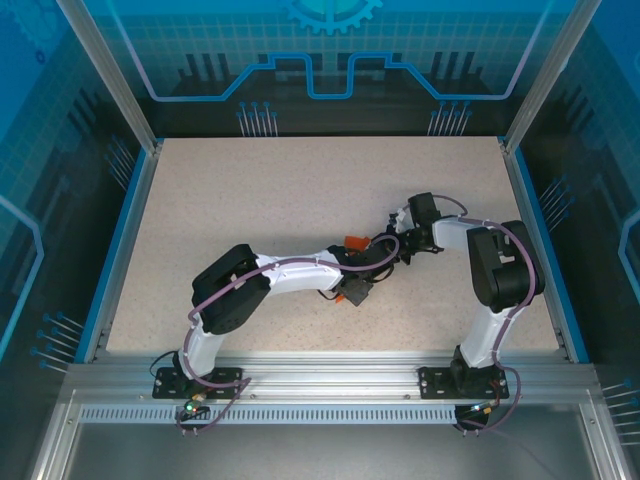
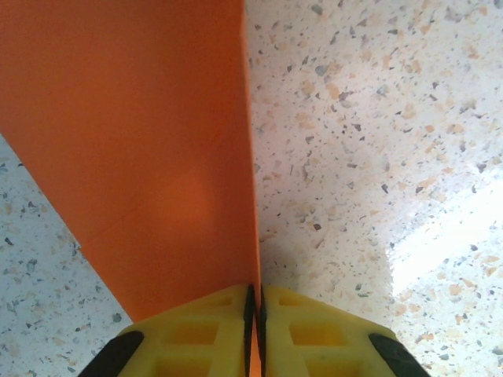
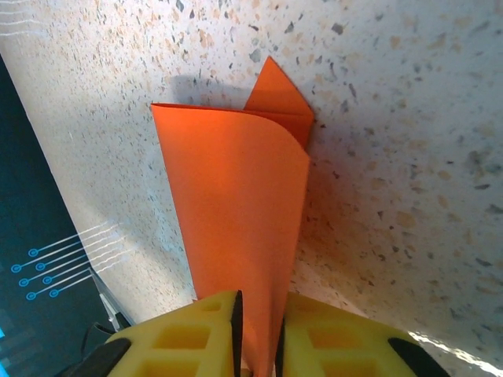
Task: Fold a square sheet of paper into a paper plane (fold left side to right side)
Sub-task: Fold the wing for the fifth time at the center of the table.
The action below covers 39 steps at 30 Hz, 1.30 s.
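Observation:
The square sheet of paper (image 2: 149, 141) is bright orange and partly folded, with creases across it. In the left wrist view it rises from my left gripper (image 2: 254, 292), whose yellow jaws are shut tight on its edge. Seen from the right wrist, the sheet (image 3: 236, 188) curls over in a loose roll, and a pointed corner pokes out behind it. My right gripper (image 3: 259, 302) has its jaws a little apart, with the curled paper lying loosely between them. From above, both grippers meet mid-table around a bit of orange paper (image 1: 352, 243).
The speckled beige table (image 1: 250, 200) spreads out bare to the left and behind the arms. Blue rails and transparent walls (image 1: 120, 240) fence it in. The two forearms come close together near the middle.

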Tool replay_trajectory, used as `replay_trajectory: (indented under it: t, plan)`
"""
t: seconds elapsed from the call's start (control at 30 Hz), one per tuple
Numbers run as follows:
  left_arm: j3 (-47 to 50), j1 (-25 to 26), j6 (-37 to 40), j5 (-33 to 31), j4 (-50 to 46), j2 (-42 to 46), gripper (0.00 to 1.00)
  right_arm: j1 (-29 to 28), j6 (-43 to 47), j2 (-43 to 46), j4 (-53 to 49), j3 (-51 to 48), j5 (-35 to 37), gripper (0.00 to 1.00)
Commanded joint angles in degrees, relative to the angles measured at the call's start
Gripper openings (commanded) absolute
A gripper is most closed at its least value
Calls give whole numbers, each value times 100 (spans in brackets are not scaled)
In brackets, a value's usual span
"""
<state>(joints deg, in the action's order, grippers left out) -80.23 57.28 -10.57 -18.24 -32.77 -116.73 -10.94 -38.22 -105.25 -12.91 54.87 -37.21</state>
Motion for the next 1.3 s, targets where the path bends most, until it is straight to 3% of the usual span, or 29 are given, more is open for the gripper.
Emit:
replay_trajectory:
  t: [0.0,0.23,0.4,0.8,1.27]
  plan:
    - [-83,30,-51,113,-115,93,11,-24,168,184,-154,145,110,28]
    - [-43,-242,-176,959,-14,310,9,327,509,1368,-434,-76,1016,63]
    - [72,-577,-376,1820,220,427,9,535,500,2167,-240,-780,1432,77]
    - [779,-1515,-1235,3947,1475,581,9,273,346,2714,780,-1960,1297,79]
    - [1815,-2178,-2703,5456,3668,721,7,-324,0,2271,1943,-2247,1270,71]
